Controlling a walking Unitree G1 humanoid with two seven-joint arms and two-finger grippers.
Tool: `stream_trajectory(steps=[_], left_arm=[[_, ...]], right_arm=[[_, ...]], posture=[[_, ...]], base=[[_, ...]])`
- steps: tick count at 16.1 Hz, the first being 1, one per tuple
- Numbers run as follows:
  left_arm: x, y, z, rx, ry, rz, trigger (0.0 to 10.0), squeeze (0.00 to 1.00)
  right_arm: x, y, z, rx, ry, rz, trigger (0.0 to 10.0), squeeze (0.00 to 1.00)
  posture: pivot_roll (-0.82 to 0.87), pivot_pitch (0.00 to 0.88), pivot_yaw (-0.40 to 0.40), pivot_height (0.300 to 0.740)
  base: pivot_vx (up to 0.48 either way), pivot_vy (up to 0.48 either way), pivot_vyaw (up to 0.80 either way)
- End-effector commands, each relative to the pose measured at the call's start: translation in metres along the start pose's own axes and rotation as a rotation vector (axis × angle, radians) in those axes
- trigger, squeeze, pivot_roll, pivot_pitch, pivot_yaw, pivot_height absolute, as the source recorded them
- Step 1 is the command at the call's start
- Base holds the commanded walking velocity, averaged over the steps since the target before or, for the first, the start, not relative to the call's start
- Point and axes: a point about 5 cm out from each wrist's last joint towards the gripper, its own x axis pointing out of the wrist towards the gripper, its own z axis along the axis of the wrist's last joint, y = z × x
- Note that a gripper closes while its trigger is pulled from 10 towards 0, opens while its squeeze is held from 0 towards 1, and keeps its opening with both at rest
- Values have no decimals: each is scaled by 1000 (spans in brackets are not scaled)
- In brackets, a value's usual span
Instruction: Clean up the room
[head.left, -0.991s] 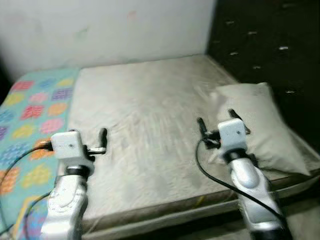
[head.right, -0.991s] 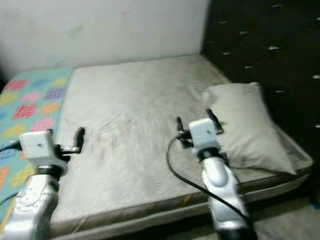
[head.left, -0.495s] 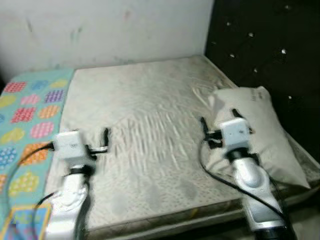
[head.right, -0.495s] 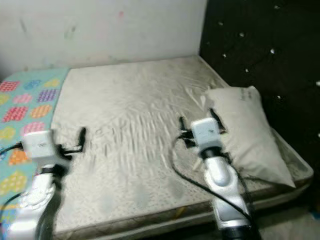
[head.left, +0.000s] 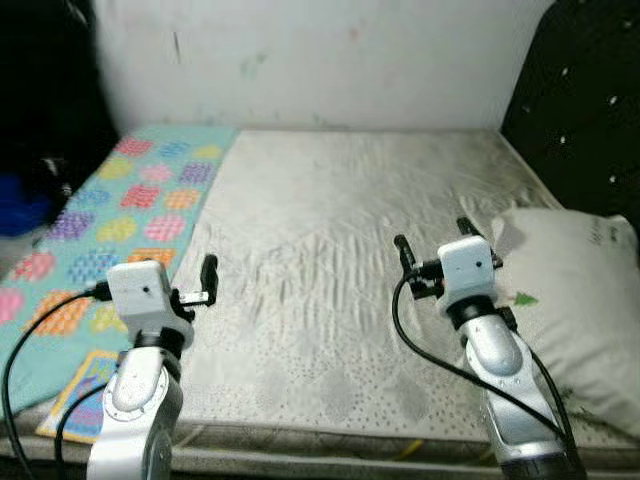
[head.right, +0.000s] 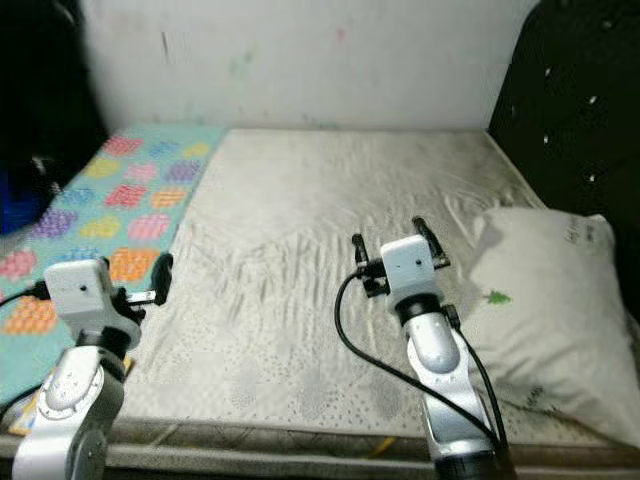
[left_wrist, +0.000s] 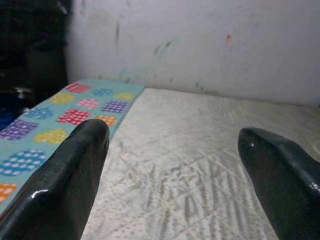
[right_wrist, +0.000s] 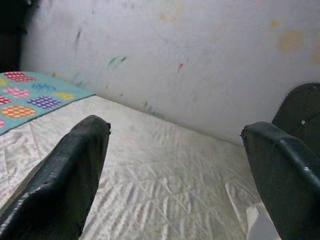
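Note:
A cream pillow (head.left: 575, 300) lies on the right side of a bed with a wrinkled beige sheet (head.left: 330, 190). A teal blanket with coloured patches (head.left: 130, 205) covers the bed's left side, and a flat colourful item (head.left: 85, 395) rests at its near corner. My right gripper (head.left: 431, 235) hovers over the sheet just left of the pillow, open, nothing between its fingers. My left gripper (left_wrist: 172, 131) is open too, held above the near left part of the sheet beside the blanket's edge.
A white marked wall (head.left: 330, 60) stands behind the bed. A dark tufted headboard (head.left: 590, 80) rises at the right. At the far left is a dark area with a blue object (head.left: 18, 210). The mattress's near edge (head.left: 330, 440) runs below my arms.
The camera has swung left: the pillow now sits further right in the picture and more of the blanket and the dark left side shows. Both grippers stay open and empty.

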Motion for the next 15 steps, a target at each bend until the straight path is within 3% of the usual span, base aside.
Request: stream_trajectory(steps=[1,6,10,12,15], left_arm=[[2,-4,-2,6,7,-15,10000,0],[18,-7,2,11,-24,-46,10000,0],[46,-15,14,44,-68,-128,10000,0],[58,-19,19,40,-93,-136,10000,0],[62,-22,23,21,-138,-108,10000,0]], right_arm=[[0,-4,2,33,-17,-17,10000,0],[8,-8,7,75,-59,-65,10000,0],[4,-20,4,101,-83,-194,10000,0],[5,-21,4,98,-89,-203,10000,0],[24,-27,14,63,-133,-146,10000,0]], posture=[[-53,0,14,740],[-66,0,76,740],[-136,0,188,740],[-155,0,191,740],[-134,0,116,740]], base=[[0,-274,0],[0,0,0],[0,0,0],[0,0,0],[0,0,0]])
